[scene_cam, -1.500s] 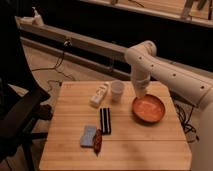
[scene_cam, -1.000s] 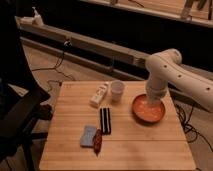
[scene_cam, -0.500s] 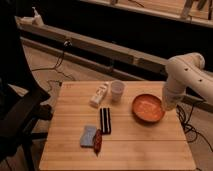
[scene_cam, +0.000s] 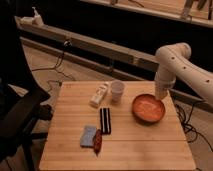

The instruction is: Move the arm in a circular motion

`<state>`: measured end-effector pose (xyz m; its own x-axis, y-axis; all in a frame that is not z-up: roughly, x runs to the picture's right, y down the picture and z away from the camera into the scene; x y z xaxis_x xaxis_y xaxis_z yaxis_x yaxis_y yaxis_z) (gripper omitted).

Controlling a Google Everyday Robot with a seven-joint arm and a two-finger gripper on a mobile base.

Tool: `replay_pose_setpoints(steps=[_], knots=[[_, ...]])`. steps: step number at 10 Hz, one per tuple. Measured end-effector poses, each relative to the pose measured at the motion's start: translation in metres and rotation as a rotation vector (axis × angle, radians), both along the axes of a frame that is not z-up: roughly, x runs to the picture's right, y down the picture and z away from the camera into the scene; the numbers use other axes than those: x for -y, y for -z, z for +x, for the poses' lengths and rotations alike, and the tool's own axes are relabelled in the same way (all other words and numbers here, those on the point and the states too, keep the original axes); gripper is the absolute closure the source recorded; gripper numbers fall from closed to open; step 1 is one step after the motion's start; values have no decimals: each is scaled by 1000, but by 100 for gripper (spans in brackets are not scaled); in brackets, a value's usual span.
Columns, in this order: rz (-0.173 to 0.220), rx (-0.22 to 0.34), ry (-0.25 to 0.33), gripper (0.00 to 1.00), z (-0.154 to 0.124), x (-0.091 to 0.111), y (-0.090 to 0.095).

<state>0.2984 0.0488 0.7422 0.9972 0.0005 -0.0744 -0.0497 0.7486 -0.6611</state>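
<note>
The large white arm [scene_cam: 181, 62] comes in from the right edge. Its rounded segments are dotted with small dark holes, and the bulbous elbow sits high at the right. The narrower tip points down and ends in the gripper [scene_cam: 161, 94], which hangs well above the far right rim of an orange bowl [scene_cam: 148, 109] at the wooden table's [scene_cam: 130, 150] right side. Nothing shows in the gripper.
On the table stand a white cup [scene_cam: 117, 91], a white bottle lying on its side [scene_cam: 100, 95], a black bar [scene_cam: 105, 120], a blue packet [scene_cam: 88, 135] and a red-brown item [scene_cam: 97, 144]. A black chair [scene_cam: 17, 117] stands left. Cables lie on the floor behind.
The arm swept from over the bowl's far left rim rightward past the bowl, then came back slightly left and farther back to the bowl's far rim. The table objects have not moved.
</note>
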Motion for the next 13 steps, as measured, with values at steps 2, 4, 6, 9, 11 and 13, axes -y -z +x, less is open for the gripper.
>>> replay_pose_setpoints(steps=[2,4,6,9,11,13], knots=[[3,2,10,100,-1,5,-5],[0,12,25,100,-27,10,-11],[0,10,38,100,-49,12,-12],[6,7,51,100,-48,22,-22],[-5,24,69,100,-61,22,-25],[-9,18,73,100,-77,22,-28]])
